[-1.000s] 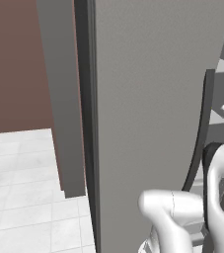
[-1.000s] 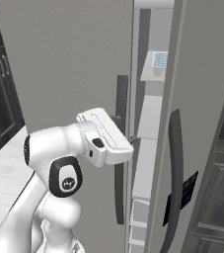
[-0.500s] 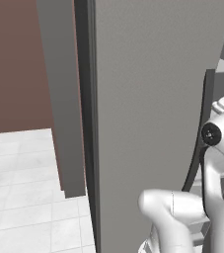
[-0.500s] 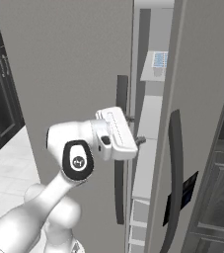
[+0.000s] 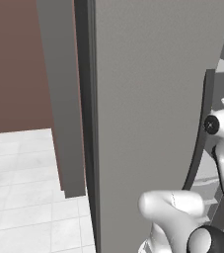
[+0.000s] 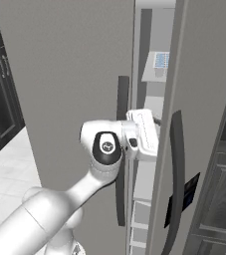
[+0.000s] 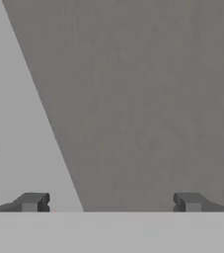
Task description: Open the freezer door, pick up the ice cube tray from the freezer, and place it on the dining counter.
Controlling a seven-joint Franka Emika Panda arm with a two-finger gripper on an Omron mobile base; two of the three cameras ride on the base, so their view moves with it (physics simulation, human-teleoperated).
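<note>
One step underway: opening tall matte grey freezer door [image 6: 69,99], part-way ajar. Grey freezer cabinet [image 6: 152,60] interior visible through gap. White arm's gripper [image 7: 111,202] spread wide, empty, inside gap by door edge. Small grey ice cube tray, pale blue cells [image 6: 161,60], on upper shelf. Next, likely: push door wider, reach up.

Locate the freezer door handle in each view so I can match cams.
Left base view: freezer door handle not in view; the dark curved bar is at the right edge of the other, closed door.
Right base view: dark vertical bar right of centre, clear of the arm.
Hand view: I can't make out a handle.
Shared landmark: the matte grey door panel.
</note>
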